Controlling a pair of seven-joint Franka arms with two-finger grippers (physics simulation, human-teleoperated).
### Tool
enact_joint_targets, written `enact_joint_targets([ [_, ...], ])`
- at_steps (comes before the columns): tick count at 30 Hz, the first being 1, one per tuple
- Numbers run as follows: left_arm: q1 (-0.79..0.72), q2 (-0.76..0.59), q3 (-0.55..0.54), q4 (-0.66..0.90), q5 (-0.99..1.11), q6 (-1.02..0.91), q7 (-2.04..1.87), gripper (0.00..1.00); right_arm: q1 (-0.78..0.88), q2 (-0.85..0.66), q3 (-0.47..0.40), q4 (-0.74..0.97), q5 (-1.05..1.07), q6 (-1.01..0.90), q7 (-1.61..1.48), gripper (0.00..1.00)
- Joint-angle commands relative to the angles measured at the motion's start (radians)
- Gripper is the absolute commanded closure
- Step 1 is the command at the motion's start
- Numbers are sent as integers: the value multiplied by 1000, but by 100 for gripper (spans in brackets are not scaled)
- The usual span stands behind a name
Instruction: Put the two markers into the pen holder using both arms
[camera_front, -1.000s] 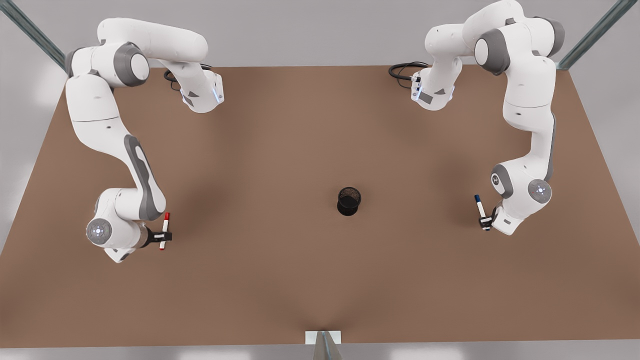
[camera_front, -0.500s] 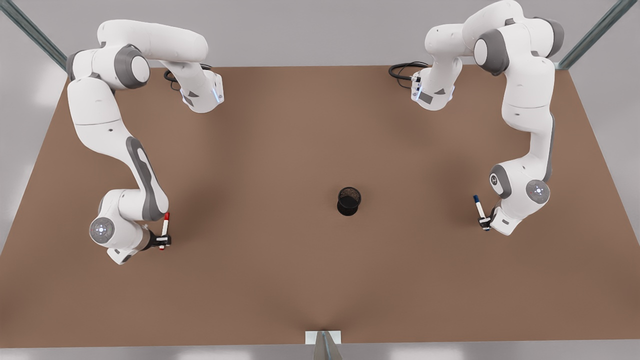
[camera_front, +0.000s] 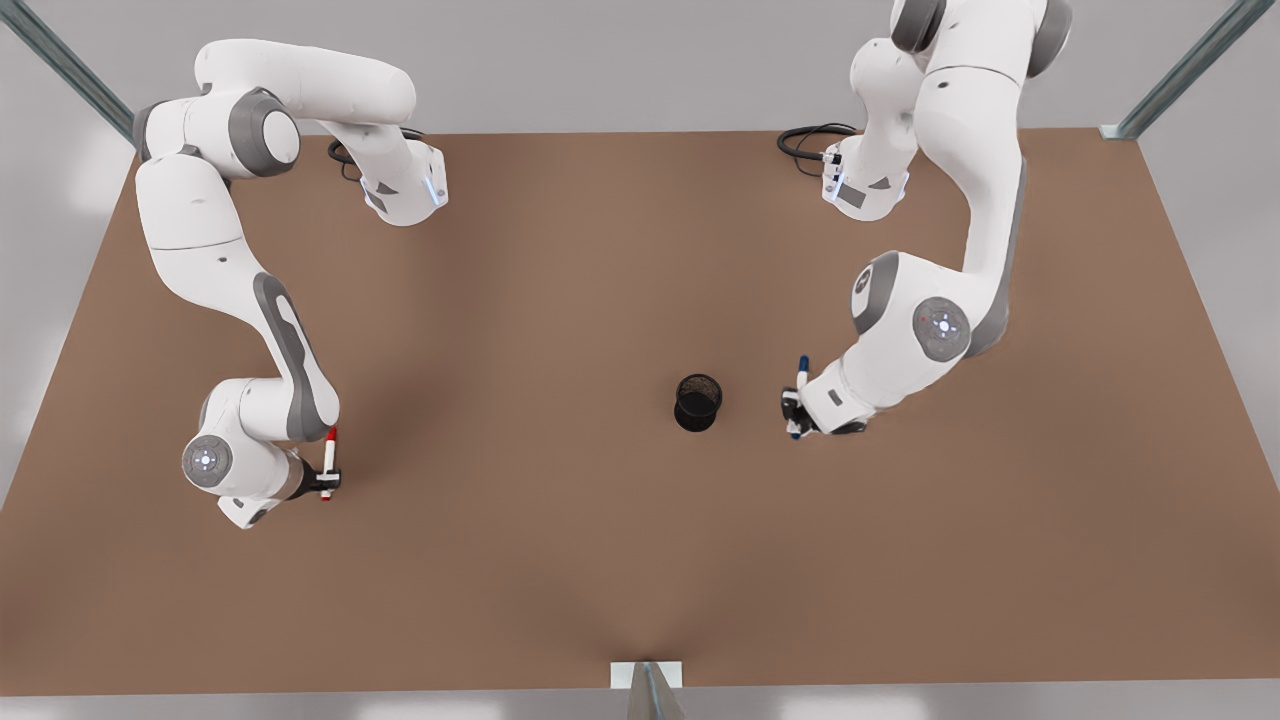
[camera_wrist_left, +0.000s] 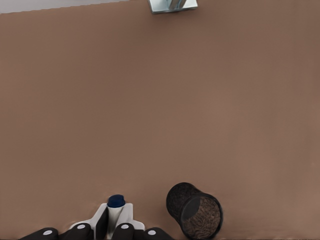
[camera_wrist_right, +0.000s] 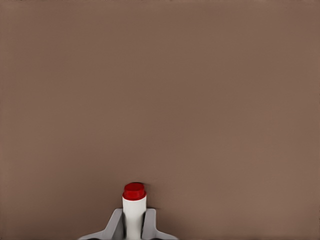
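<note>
On the front view's left side, the right gripper (camera_front: 327, 482) pinches the red-capped marker (camera_front: 329, 458) by its white body, red cap pointing away from the fingers. Its arm sits low over the brown table (camera_front: 560, 560), well apart from the pen holder (camera_front: 697, 401). Just past the holder, the left gripper (camera_front: 793, 412) squeezes the blue-capped marker (camera_front: 800, 384) the same way. The black cup stands upright near this gripper, not touching it
</note>
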Motion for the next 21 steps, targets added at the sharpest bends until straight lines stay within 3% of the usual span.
enact_joint_targets([
  [1,4,-2,-23,-2,-232,-162,284,79,-1,0,4,0,-1,-1,4,72],
  [6,22,9,-22,-79,-581,-164,1218,79,-13,-76,51,12,-1,-46,-22,72],
  [9,50,7,-22,-139,-684,-161,1686,79,-39,-158,159,95,-1,-193,-16,72],
  [13,39,55,-23,-143,-886,-95,2211,79,-36,-224,372,146,-4,-224,96,72],
  [21,59,67,-27,-208,-1046,-38,2681,79,27,-227,481,155,-3,-107,156,73],
])
